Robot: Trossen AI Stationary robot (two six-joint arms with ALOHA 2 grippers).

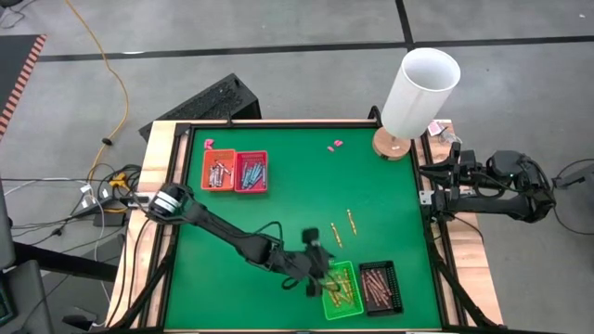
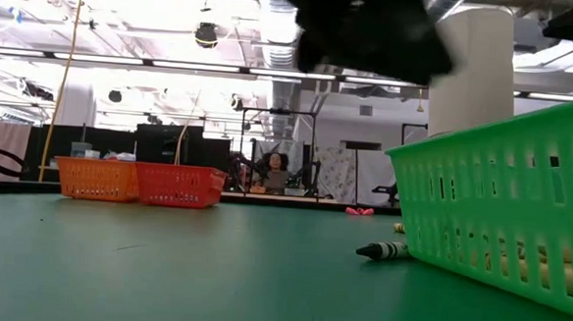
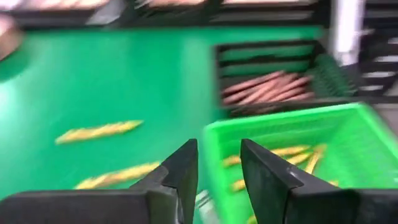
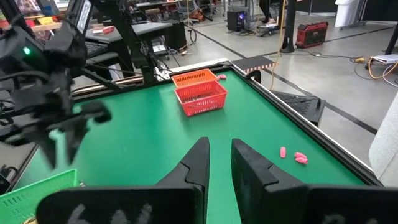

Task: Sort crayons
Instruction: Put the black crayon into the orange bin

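From above, most crayons were already sorted: grey ones in the orange tray (image 1: pixel 218 173), blue in the red tray (image 1: pixel 251 172), yellow in the green tray (image 1: pixel 342 290), brown-red in the black tray (image 1: pixel 380 287). The left gripper (image 1: pixel 318 269) hung over the green tray's rim; two yellow crayons (image 1: pixel 344 225) lay loose just beyond it.

In the left wrist view, its fingers (image 3: pixel 186 171) stood partly apart, holding nothing.

In the right wrist view, the right gripper (image 4: pixel 216 163), parked at the worktop (image 4: pixel 161 134) edge, was slightly open and empty.
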